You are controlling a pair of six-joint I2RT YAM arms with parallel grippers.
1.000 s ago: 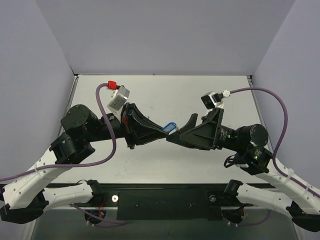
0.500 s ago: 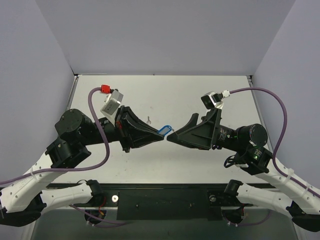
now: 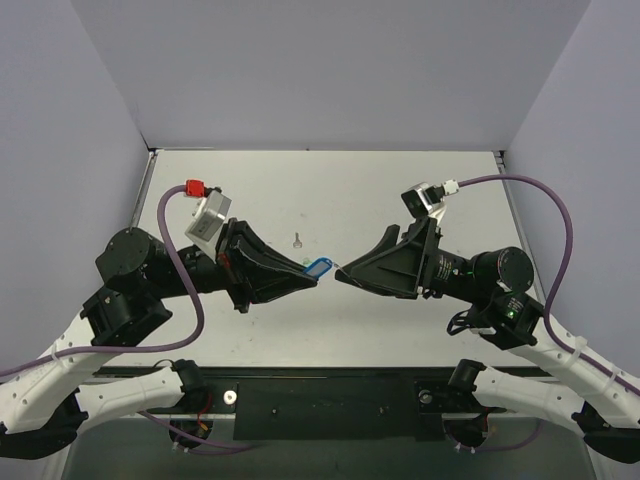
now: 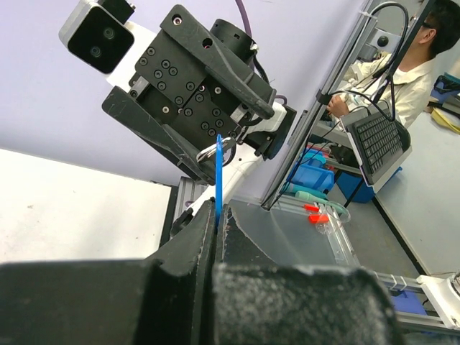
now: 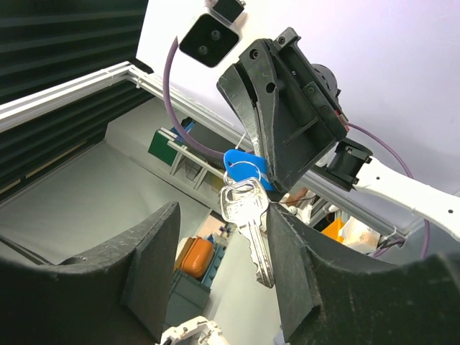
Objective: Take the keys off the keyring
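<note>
One blue keyring (image 3: 316,267). Two keys show: one key (image 3: 297,240) on the tabletop (image 3: 400,180), and another key (image 5: 244,205) hanging at the keyring; whether a further one hides behind it cannot be told. Two hands: left hand (image 3: 310,279), right hand (image 3: 339,272). Two wrist cameras (image 3: 210,222). Two purple cables (image 3: 560,215).

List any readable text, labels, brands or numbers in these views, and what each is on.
No text reads legibly in any view.
key: any stamping on its head is too blurred to read.
blue keyring: no marking visible.
laptop keyboard, in the left wrist view's background: key legends too small to read.
</note>
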